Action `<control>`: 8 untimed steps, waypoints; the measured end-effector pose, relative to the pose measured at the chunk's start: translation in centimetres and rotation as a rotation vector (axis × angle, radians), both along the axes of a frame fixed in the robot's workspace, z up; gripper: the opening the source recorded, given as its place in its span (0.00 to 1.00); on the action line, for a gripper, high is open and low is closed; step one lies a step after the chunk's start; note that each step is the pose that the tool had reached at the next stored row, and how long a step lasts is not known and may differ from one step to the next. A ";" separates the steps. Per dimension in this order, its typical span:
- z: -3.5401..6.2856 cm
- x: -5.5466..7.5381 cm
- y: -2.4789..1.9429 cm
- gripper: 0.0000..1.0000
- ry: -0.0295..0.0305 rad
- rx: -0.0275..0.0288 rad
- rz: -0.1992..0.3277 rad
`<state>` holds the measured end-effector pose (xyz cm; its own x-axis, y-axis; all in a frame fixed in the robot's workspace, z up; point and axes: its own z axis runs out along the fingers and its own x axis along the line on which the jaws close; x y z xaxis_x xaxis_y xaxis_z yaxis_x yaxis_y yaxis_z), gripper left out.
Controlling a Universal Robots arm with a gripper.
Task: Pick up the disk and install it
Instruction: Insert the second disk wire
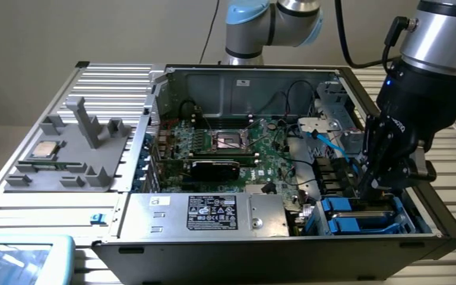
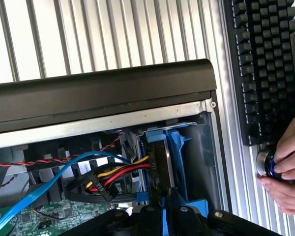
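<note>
**Disk in the bay, grip not yet let go**

The fingers are nearly together, pinching the disk [image 2: 160, 162] by its upper edge. The gripper [image 1: 379, 187] reaches down into the drive bay [image 1: 370, 217] at the case [image 1: 291, 249] corner. The disk stands on edge in its blue carrier [image 2: 177, 147], already low between the bay walls. Judged from this, picking up is done and seating is almost finished; release remains. A person's hand [image 2: 287, 167] rests on a knob [image 2: 265, 162] beside a keyboard [image 2: 265, 64].

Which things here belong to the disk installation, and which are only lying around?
Part of the job:
- gripper, down in the drive bay, shut on the disk
- disk in its blue carrier, standing on edge in the bay
- open computer case

Just lying about:
- processor chip on the grey holder
- keyboard
- a person's hand on a knob
</note>
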<state>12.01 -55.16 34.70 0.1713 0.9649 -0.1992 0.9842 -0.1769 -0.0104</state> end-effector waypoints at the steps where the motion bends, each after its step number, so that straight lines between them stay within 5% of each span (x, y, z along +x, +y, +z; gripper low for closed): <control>1: -0.02 0.0 0.00 0.16 0.0000 0.0001 0.005; 8: -0.07 0.0 -0.01 0.16 0.0000 0.0005 0.041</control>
<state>12.01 -55.17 34.64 0.1314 0.9712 -0.1987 0.9906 -0.1362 -0.0106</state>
